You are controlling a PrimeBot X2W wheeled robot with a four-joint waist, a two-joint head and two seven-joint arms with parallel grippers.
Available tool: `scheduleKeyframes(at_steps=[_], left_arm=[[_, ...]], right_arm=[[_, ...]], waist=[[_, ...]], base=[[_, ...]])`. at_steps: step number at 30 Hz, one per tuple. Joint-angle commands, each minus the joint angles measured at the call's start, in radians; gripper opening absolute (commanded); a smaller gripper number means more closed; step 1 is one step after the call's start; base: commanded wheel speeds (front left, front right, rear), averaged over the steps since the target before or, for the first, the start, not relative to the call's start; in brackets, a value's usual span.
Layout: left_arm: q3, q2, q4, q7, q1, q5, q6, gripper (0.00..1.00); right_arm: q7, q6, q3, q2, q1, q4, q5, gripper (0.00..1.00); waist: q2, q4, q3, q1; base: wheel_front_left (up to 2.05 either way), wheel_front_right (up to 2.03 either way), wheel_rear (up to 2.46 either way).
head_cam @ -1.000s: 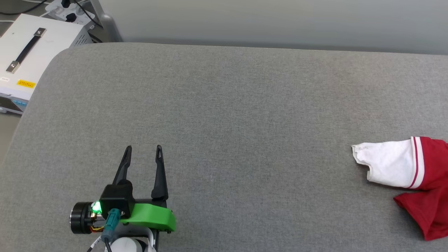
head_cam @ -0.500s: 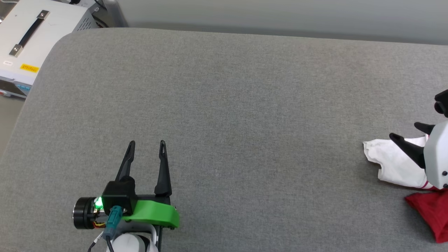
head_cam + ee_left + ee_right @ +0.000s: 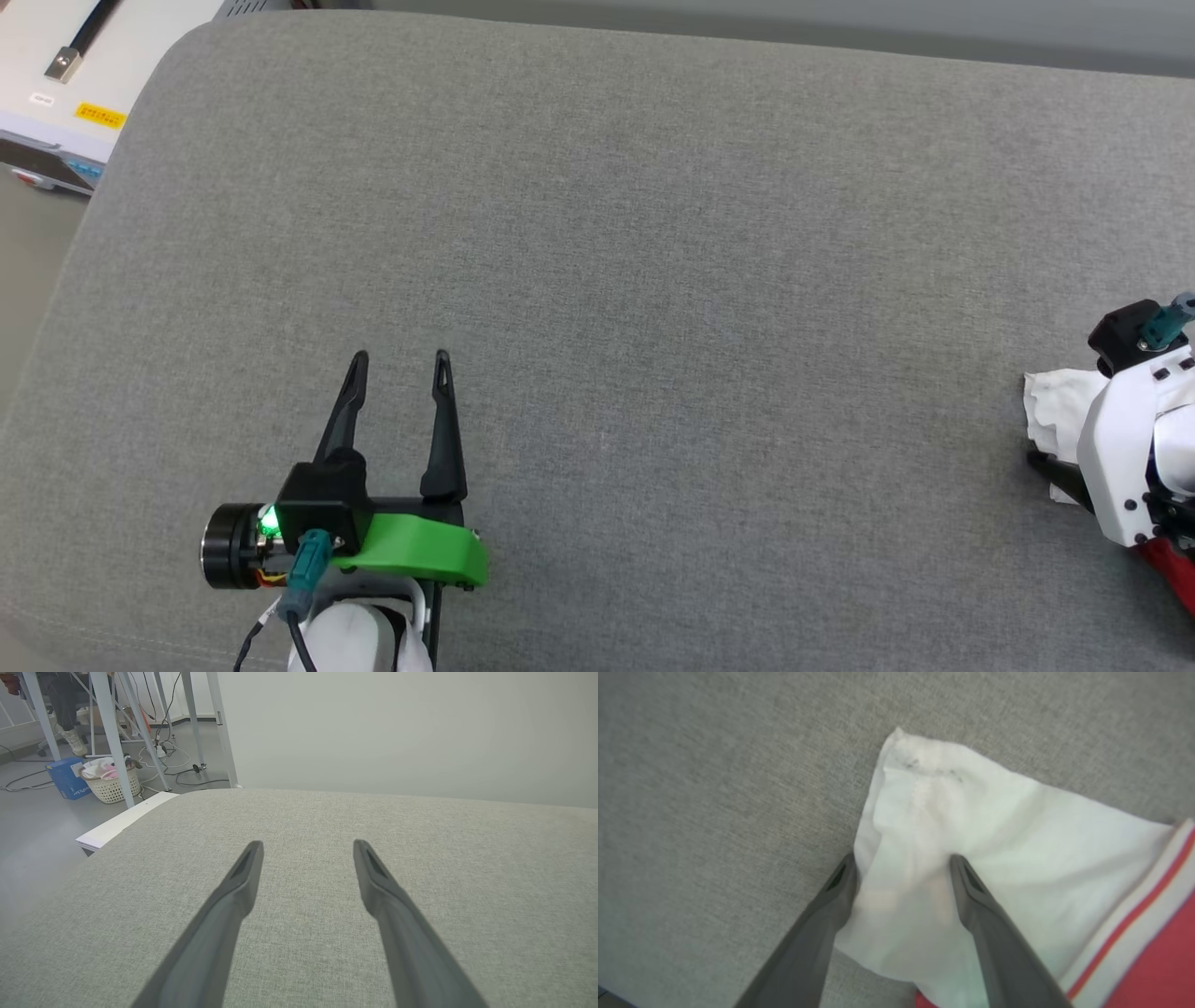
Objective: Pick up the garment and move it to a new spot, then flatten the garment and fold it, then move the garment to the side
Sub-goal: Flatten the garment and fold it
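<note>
Grey fabric-covered bench first, broad, rounded at the corner, with a pale wall behind it in the left wrist view.

Over at the bench's right edge, the garment: white sleeve reaching toward the middle, a scrap of red body just below the arm. Lies on the bench, not lifted. Up close in the right wrist view, creased white sleeve, white-and-red striped trim at the seam, red cloth in the lower right corner.

Right gripper down over that sleeve, jaws spread wide, nothing clamped. One finger along the sleeve's outer edge, the other over white cloth, a fold of sleeve between the two. Touching or hovering: cannot tell. In the head view, white wrist housing tilted downward, aimed toward the robot's left.

Left gripper well apart from the garment, on the left half of the bench. Released too, fingers parted, pointing away from the robot over bare grey fabric. Green bracket and lit green lamp at its base.

Beyond the bench's left corner, white equipment case with black handle. On it, a small yellow label, print too small to read.
</note>
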Motion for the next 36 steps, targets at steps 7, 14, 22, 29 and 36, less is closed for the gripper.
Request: scheduleKeyframes(at_steps=[7, 14, 22, 29, 36], left_arm=[[0.013, -0.003, 0.008, -0.006, -0.015, 0.001, 0.007, 1.00], [0.018, -0.003, 0.007, -0.006, 0.004, 0.007, 0.004, 1.00], [0.018, -0.003, 0.001, -0.006, 0.011, 0.007, 0.002, 1.00], [0.009, -0.003, -0.005, -0.006, -0.005, -0.001, 0.004, 1.00], [-0.004, -0.003, -0.013, -0.006, -0.032, -0.009, 0.006, 1.00]], right_arm=[[-0.222, -0.001, -0.032, 0.054, -0.021, 0.082, 0.080, 0.00], [-0.408, -0.001, -0.167, 0.028, -0.025, -0.025, 0.102, 0.00], [-0.420, -0.001, -0.239, 0.040, -0.059, -0.168, 0.063, 0.00], [-0.377, -0.001, -0.150, 0.119, -0.202, -0.194, 0.020, 0.00], [-0.375, -0.001, 0.064, 0.240, -0.422, -0.091, 0.008, 0.00]], waist=[[0.0000, -0.012, -0.022, 0.0000], [0.0000, -0.020, -0.059, 0.0000], [0.0000, -0.009, -0.061, 0.0000], [0.0000, 0.012, -0.030, 0.0000], [0.0000, 0.037, 0.013, 0.0000]], base=[[0.00, 0.00, 0.00], [0.00, 0.00, 0.00], [0.00, 0.00, 0.00], [0.00, 0.00, 0.00], [0.00, 0.00, 0.00]])
